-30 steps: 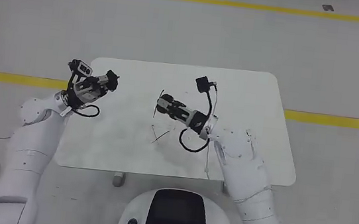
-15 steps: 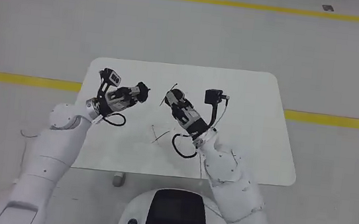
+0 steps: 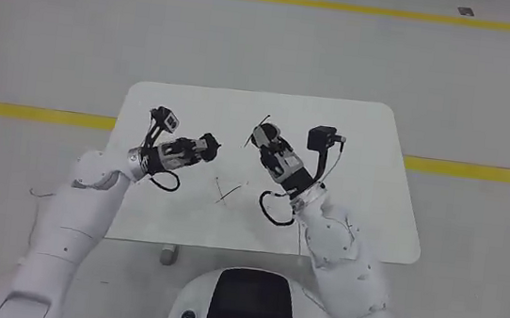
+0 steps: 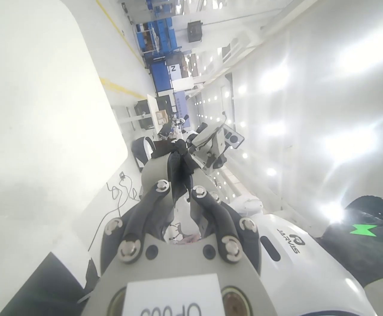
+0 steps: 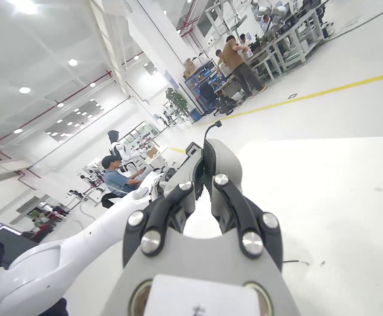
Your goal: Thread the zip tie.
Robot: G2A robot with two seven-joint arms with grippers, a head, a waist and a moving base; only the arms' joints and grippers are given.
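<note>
Pinches zip tie (image 5: 217, 124) in right gripper (image 3: 259, 135) above table (image 3: 362, 133) middle, jaws closed on it. Holds left gripper (image 3: 210, 145) near, jaws pressed together. Has loose ties (image 3: 226, 192) on the tabletop toward the front edge.

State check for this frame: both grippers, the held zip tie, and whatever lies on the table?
right gripper: shut on the zip tie, raised over the table.
zip tie: gripped, one end sticking out past the fingertips, not threaded.
left gripper: shut, raised close to the right gripper; contents unclear.
loose zip ties: lying on the table, untouched.
</note>
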